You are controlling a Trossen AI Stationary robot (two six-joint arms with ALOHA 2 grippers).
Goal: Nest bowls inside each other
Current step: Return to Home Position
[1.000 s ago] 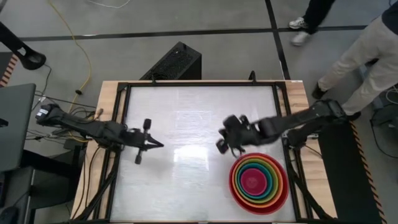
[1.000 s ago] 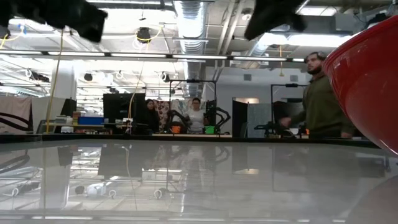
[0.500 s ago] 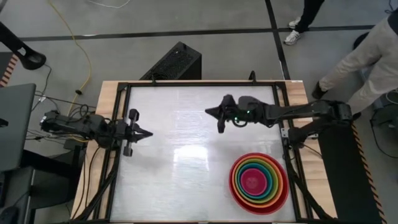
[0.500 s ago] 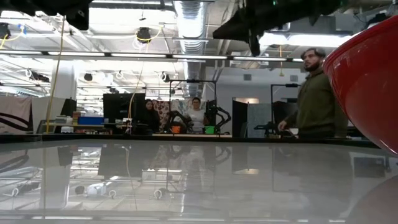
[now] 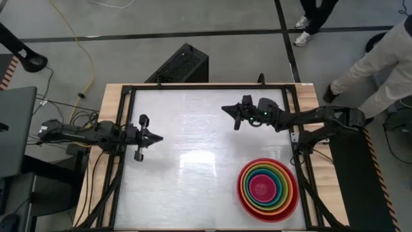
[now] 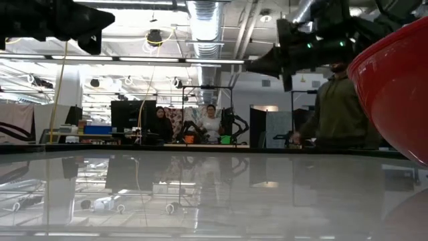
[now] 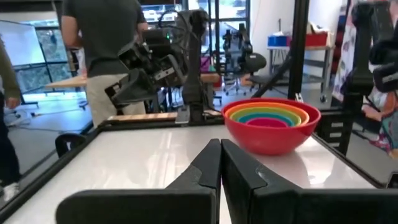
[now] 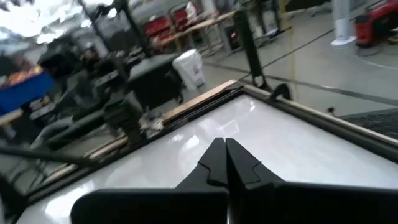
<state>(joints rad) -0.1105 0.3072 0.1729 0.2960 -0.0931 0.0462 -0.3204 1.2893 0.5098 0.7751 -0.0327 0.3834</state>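
Observation:
The bowls [image 5: 268, 189] stand nested in one stack at the table's near right: red outermost, then orange, lime green, teal, with the magenta-pink one in the middle. In the left wrist view the stack [image 7: 272, 125] rests by the red bowl's base on the white table. The low view shows the red bowl's wall [image 6: 394, 87] at the right. My left gripper [image 5: 159, 137] hovers shut over the table's left side. My right gripper [image 5: 224, 108] hovers shut over the far middle of the table, well clear of the stack. Neither holds anything.
A black frame [image 5: 206, 86] borders the white table [image 5: 193, 167]. People stand beyond the table's far right corner [image 5: 380, 58]. Behind the table lies a workshop with more people and equipment [image 6: 210, 124]. A dark box [image 5: 180, 64] sits beyond the far edge.
My right gripper has moved away from the bowl stack, swung toward the table's far edge and tipped from pointing down to level, its fingers closing; it has drawn back a little toward the right. My left gripper has moved slightly toward the table's far edge. The stack has stayed in place.

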